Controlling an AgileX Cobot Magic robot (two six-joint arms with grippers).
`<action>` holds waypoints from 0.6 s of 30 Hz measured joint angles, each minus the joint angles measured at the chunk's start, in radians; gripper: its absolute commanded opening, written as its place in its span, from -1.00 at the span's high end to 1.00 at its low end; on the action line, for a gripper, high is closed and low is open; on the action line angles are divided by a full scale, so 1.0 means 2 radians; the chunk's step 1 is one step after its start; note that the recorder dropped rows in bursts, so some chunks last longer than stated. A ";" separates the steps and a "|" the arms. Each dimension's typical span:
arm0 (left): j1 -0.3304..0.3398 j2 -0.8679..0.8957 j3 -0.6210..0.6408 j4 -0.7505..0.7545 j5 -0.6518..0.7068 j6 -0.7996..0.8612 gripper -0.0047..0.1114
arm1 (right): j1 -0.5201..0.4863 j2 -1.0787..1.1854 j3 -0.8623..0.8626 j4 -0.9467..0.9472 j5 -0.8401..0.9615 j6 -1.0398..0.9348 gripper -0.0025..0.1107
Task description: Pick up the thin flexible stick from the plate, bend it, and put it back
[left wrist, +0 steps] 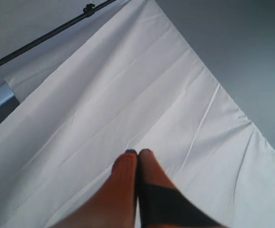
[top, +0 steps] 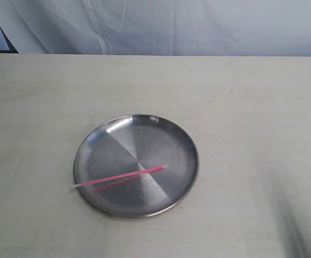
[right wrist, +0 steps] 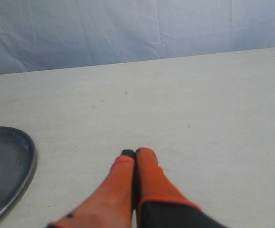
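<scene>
The round steel plate [top: 136,164] lies on the pale table in the exterior view. Across its front half rests the thin pink stick [top: 120,177], straight, with one pale end over the left rim; its pink reflection shows in the metal just below. Neither arm appears in the exterior view. My left gripper [left wrist: 137,152] is shut with nothing in it and faces a white cloth backdrop. The right gripper [right wrist: 135,153] is also shut and empty, well above the bare table. An edge of the plate [right wrist: 28,161] shows in the right wrist view, well apart from the orange fingers.
A white cloth backdrop [top: 171,27] hangs behind the table's far edge. A dark rod [left wrist: 47,35] runs along the top of the cloth in the left wrist view. A dim shadow [top: 300,226] falls on the table's front right corner.
</scene>
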 measured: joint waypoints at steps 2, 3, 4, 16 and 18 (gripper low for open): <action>0.000 -0.001 0.000 -0.006 -0.012 -0.005 0.92 | 0.000 0.000 0.000 0.000 0.000 0.000 0.96; 0.000 -0.001 0.000 -0.006 -0.015 -0.005 0.92 | 0.000 0.000 0.000 0.000 0.000 0.000 0.96; 0.000 -0.001 0.000 -0.006 -0.016 -0.007 0.92 | 0.000 0.000 0.000 0.000 0.000 0.000 0.96; 0.000 0.100 -0.223 0.243 0.314 -0.118 0.92 | 0.000 0.000 0.000 0.000 0.000 0.000 0.96; -0.009 0.204 -0.331 0.252 0.443 -0.013 0.92 | 0.000 0.000 0.000 0.000 0.000 0.000 0.96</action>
